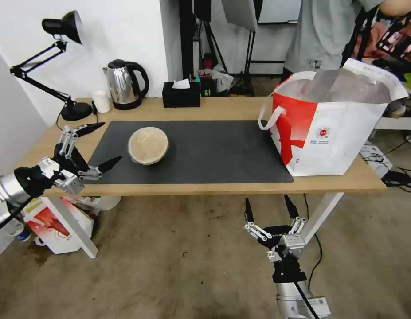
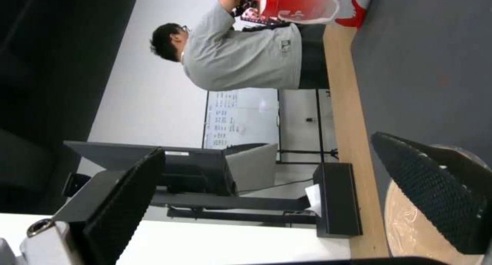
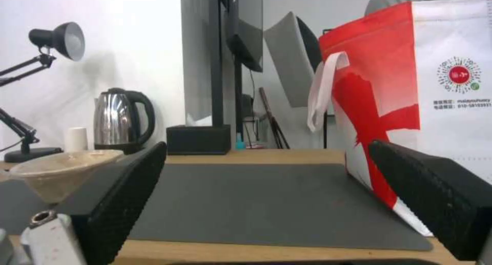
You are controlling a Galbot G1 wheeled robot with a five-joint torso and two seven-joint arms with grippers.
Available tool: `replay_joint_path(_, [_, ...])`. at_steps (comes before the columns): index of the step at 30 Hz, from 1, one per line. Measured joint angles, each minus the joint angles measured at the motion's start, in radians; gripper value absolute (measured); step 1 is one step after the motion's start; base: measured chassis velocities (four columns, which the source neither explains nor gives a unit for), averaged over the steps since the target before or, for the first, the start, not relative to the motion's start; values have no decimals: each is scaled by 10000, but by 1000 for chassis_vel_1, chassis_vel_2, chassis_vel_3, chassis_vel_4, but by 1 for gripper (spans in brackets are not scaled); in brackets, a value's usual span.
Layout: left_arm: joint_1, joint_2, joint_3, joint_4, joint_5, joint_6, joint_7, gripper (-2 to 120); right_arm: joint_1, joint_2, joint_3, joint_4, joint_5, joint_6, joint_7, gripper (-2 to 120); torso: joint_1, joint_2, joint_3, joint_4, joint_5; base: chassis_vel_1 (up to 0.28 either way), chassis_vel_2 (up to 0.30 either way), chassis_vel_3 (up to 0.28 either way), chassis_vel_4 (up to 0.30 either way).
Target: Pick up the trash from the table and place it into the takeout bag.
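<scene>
- Only 1 piece of trash is on the counter: the shallow tan bowl. It sits upright on the dark grey mat, toward the mat's left end and well in from the counter's front edge.
- The left end effector hangs at the counter's left end, level with the bowl, its 2 fingers spread wide and holding nothing. It looks lined up to reach in from the side.
- The mat between it and the bowl is bare, so the way in looks open.
- The takeout bag stands open at the counter's right end, touching the mat's right edge. The long stretch of mat between bowl and bag is free.
- The right end effector waits in front of the counter's front edge, also wide, holding nothing.
- The black tissue box, kettle and desk lamp stay along the back edge, out of the path.
</scene>
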Motion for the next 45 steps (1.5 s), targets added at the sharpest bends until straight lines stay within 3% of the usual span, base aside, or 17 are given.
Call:
replay_joint_path(23, [-281,337,285,244,130,80,85,100,0,0,0,0,0,0,0,100,0,-1,0,0,0,0,0,0,0])
replay_joint_path(45, [-860,409,1328,479,601,340,158,100,0,0,0,0,-1,0,0,100,0,0,0,0,0,0,0,0,0])
